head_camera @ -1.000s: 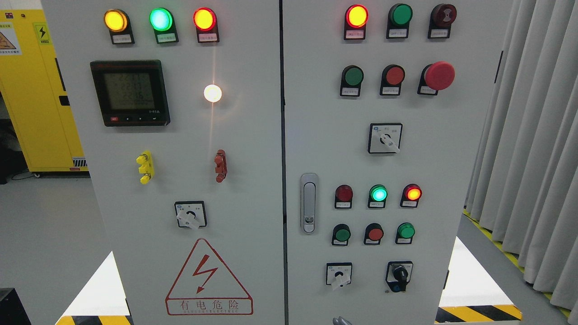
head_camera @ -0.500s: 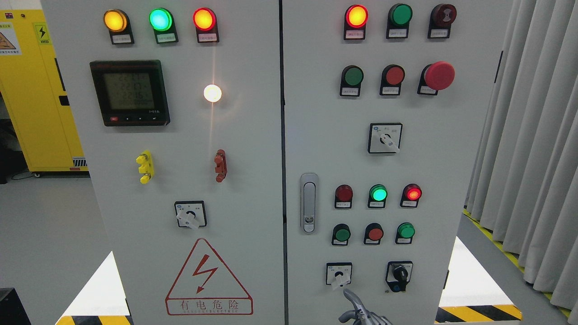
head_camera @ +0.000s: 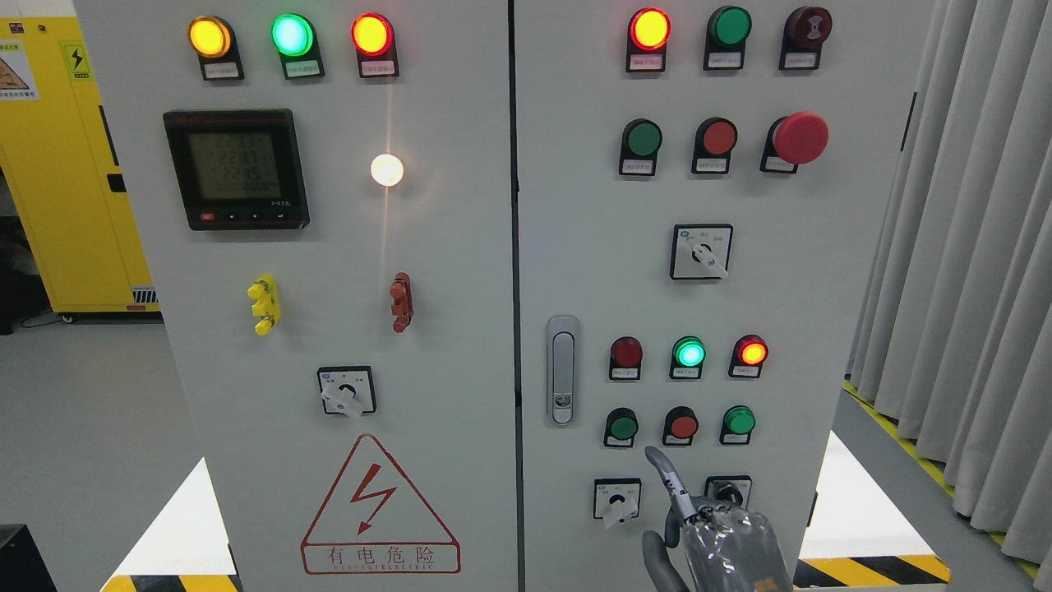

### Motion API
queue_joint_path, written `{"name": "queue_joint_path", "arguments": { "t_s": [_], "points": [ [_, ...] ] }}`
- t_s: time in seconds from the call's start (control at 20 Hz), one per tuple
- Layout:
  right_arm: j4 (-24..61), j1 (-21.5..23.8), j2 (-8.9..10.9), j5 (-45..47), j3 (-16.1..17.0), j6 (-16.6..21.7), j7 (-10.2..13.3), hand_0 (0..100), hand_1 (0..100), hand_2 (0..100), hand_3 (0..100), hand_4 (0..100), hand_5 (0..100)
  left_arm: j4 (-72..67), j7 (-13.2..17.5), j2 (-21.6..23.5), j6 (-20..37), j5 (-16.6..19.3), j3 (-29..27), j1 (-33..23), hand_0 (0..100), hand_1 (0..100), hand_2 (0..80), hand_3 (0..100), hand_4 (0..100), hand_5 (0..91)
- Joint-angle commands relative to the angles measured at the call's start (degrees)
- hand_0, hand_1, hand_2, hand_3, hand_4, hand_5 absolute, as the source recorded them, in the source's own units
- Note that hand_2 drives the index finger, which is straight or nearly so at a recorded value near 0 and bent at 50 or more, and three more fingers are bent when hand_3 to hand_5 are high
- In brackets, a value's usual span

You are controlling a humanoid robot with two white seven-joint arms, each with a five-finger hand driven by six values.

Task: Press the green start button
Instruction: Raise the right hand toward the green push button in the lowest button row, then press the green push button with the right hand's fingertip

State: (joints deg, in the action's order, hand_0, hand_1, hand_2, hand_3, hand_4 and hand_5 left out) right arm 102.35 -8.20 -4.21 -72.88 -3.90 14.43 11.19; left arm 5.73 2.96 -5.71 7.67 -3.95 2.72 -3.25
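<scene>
My right hand (head_camera: 708,530) rises from the bottom edge in front of the right cabinet door (head_camera: 575,247). Its index finger (head_camera: 662,470) points up and the other fingers are curled, holding nothing. The fingertip is just below the lower button row, between a green button (head_camera: 624,427) and a red button (head_camera: 682,426). It touches neither. Another green button (head_camera: 740,420) ends that row on the right. A larger green button (head_camera: 643,138) sits higher up. The hand partly hides a black selector switch (head_camera: 728,491).
A lit green lamp (head_camera: 689,353) sits between two red lamps above the lower buttons. A red mushroom stop button (head_camera: 800,137) is at the upper right. A white rotary switch (head_camera: 617,500) is left of the hand, a door latch (head_camera: 562,370) further left. Curtains (head_camera: 970,288) hang at the right.
My right hand has risen from the bottom edge. A second ago only a fingertip showed; now the index finger reaches up to just under the lower button row.
</scene>
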Motion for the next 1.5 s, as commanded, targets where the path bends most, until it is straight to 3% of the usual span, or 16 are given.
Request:
{"name": "queue_joint_path", "arguments": {
  "t_s": [0.0, 0.35, 1.45],
  "points": [
    [-5.3, -3.8, -0.1, -2.4, -0.6, -1.7, -0.4, 65, 97, 0, 90, 93, 100, 0.0, 0.0, 0.0, 0.0, 0.0, 0.0, 0.0, 12, 56, 0.0, 0, 0, 0.0],
    [-5.8, -4.0, -0.1, -2.4, -2.3, -2.2, -0.4, 69, 97, 0, 90, 93, 100, 0.0, 0.0, 0.0, 0.0, 0.0, 0.0, 0.0, 12, 56, 0.0, 0, 0, 0.0],
    [-10.2, -6.3, -0.1, -1.8, -2.3, -2.3, -0.6, 77, 98, 0, 91, 94, 100, 0.0, 0.0, 0.0, 0.0, 0.0, 0.0, 0.0, 12, 56, 0.0, 0, 0, 0.0]
  ]
}}
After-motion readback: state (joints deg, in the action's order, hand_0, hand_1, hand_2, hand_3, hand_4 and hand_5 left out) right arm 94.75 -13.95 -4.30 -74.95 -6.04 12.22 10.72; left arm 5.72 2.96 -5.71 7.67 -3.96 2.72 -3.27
